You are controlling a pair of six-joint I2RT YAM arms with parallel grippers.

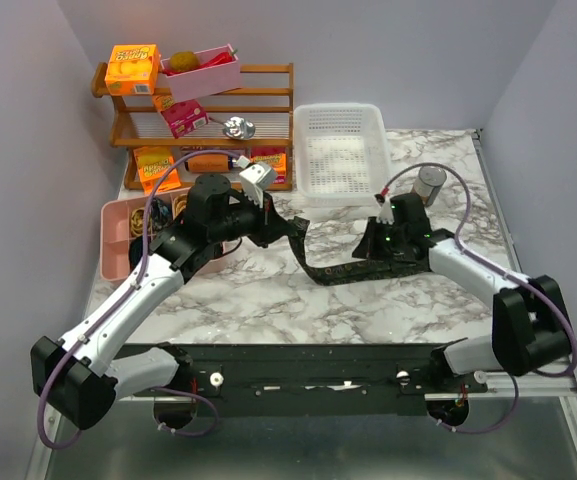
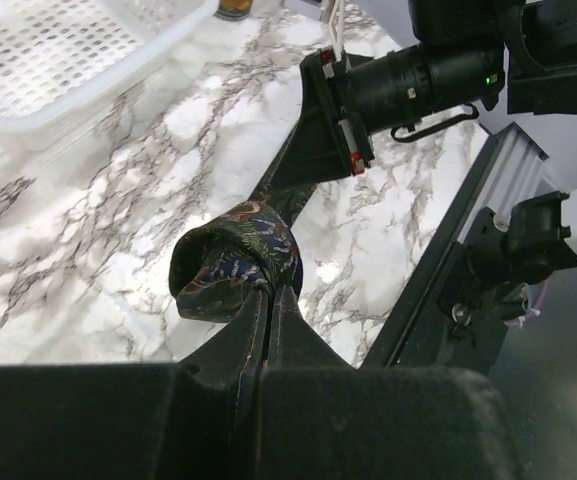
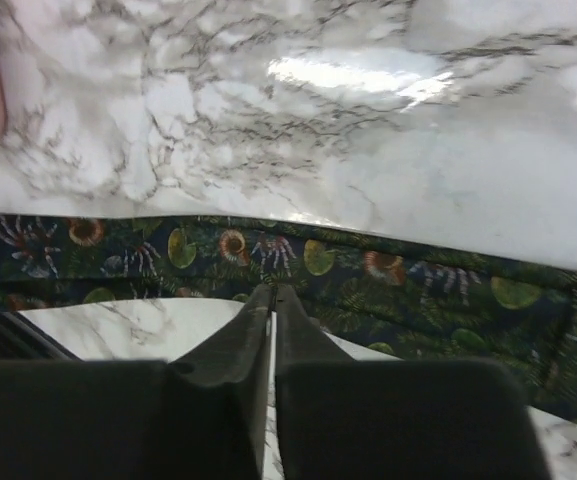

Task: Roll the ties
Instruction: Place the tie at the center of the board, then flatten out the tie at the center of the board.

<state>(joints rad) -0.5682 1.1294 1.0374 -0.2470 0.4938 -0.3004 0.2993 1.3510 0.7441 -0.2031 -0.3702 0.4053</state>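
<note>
Tie point(image 3: 388, 285) cut off at both sides, right wrist view

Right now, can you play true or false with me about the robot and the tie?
1. The left gripper pinches a rolled-up bit of the tie. True.
2. The tie is inside the white basket. False: it lies on the marble table, nearer the arms than the basket.
3. The whole tie is rolled up. False: a long flat stretch runs to the right gripper.
4. A wooden rack stands at the back. True.
5. The pink tray is on the right side. False: it is on the left.
</note>
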